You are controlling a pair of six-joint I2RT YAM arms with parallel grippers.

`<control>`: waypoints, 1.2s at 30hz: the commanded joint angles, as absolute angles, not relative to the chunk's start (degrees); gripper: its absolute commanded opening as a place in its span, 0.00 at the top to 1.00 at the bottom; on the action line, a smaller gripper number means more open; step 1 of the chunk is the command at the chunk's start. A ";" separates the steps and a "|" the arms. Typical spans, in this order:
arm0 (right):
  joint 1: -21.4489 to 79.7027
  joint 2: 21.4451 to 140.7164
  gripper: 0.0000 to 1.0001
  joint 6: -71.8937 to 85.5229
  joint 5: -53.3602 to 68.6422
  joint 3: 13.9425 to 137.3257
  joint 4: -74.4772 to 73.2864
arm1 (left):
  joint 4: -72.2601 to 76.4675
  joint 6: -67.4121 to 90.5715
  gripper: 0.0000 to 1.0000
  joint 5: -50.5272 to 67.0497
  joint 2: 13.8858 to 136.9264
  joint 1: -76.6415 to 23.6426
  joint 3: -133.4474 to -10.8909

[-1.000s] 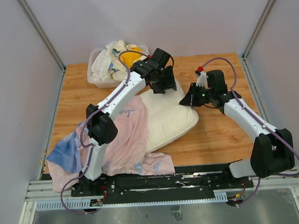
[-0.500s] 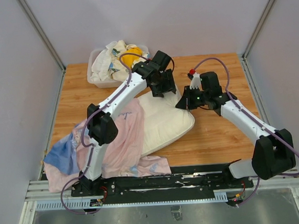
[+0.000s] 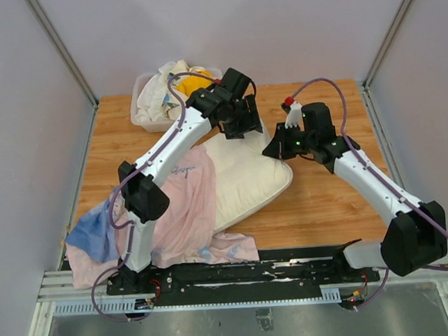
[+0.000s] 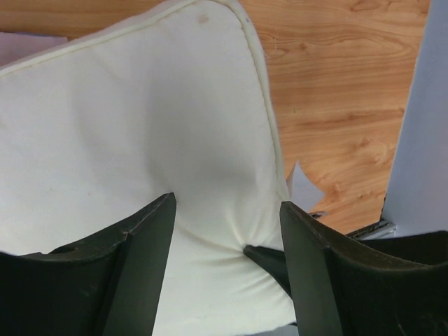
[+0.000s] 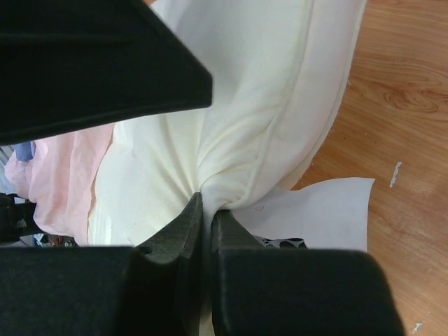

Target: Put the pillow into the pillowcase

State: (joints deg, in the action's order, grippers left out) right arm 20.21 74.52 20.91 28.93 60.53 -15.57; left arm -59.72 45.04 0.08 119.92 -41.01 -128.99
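Presently we list one plain cream-white padded pillow (image 3: 248, 178), lying on the wooden table (image 3: 334, 199), its left side against the thin pale pink and blue fabric pillowcase (image 3: 184, 209). Right gripper (image 5: 206, 204): fingers clenched on a fold at the pillow's right edge. Left gripper (image 4: 227, 206): fingers spread apart above the pillow's far end, cushion showing between them; whether they touch it, we cannot tell.

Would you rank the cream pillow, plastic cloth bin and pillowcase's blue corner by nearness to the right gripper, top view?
1. Cream padded pillow: pinched by right gripper.
2. Translucent plastic cloth bin: far left.
3. Pillowcase's blue corner: near left.
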 commanded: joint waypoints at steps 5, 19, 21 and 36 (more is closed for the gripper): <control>21.36 78.40 0.99 21.98 30.56 58.12 -9.23 | -59.86 45.59 0.34 -2.56 116.91 -41.57 -126.56; 20.48 82.24 0.99 24.38 28.72 52.99 -5.91 | -57.62 46.76 0.36 -13.18 99.80 -42.63 -100.16; 20.20 83.07 0.99 24.52 28.95 53.29 -5.81 | -57.44 48.32 0.36 -15.20 93.91 -42.63 -92.20; 19.43 86.23 0.99 24.65 30.03 55.21 -5.81 | -52.97 59.74 0.37 -14.17 70.50 -42.92 -56.00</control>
State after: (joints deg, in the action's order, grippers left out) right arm 20.05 86.28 24.23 27.35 53.08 -6.85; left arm -56.86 56.18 -14.22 71.29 -42.57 -61.89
